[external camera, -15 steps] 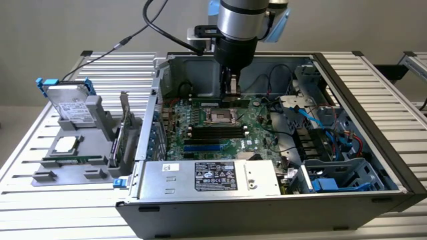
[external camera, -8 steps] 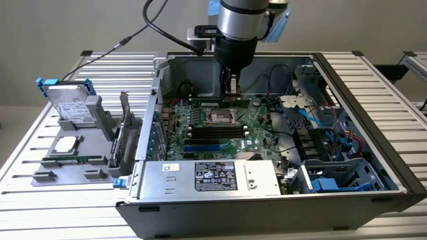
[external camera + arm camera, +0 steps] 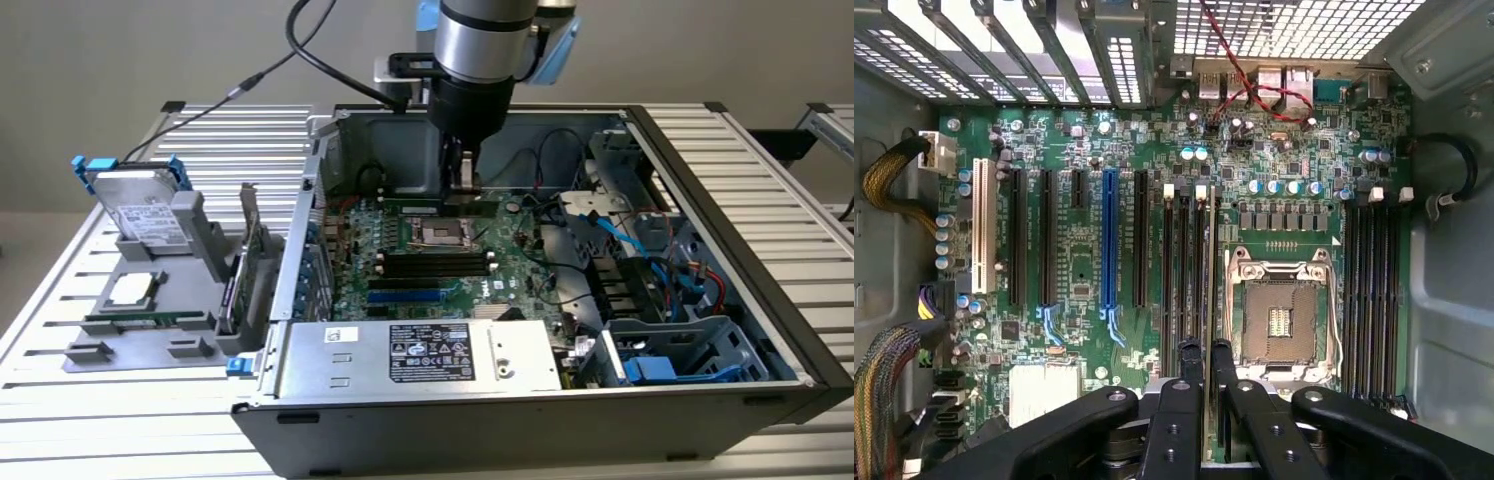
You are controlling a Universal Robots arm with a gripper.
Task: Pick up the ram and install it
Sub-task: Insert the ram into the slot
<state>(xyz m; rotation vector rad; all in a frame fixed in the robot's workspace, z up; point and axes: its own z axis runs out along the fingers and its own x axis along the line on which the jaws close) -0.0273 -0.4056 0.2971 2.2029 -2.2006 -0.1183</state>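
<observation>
My gripper (image 3: 463,183) hangs inside the open computer case, low over the far part of the green motherboard (image 3: 497,262). In the wrist view its two black fingers (image 3: 1189,375) stand close together, shut on the ram (image 3: 1209,300). The ram shows edge-on as a thin grey strip running out from between them. It lies in line with the black memory slots (image 3: 1183,270) beside the empty CPU socket (image 3: 1279,320). Whether the stick touches a slot I cannot tell.
The case walls (image 3: 727,215) ring the board, with cables and a drive cage (image 3: 674,355) on the exterior view's right and the power supply (image 3: 427,355) in front. A grey fixture (image 3: 147,300) outside the case holds a hard drive, a chip, a card and a narrow green strip.
</observation>
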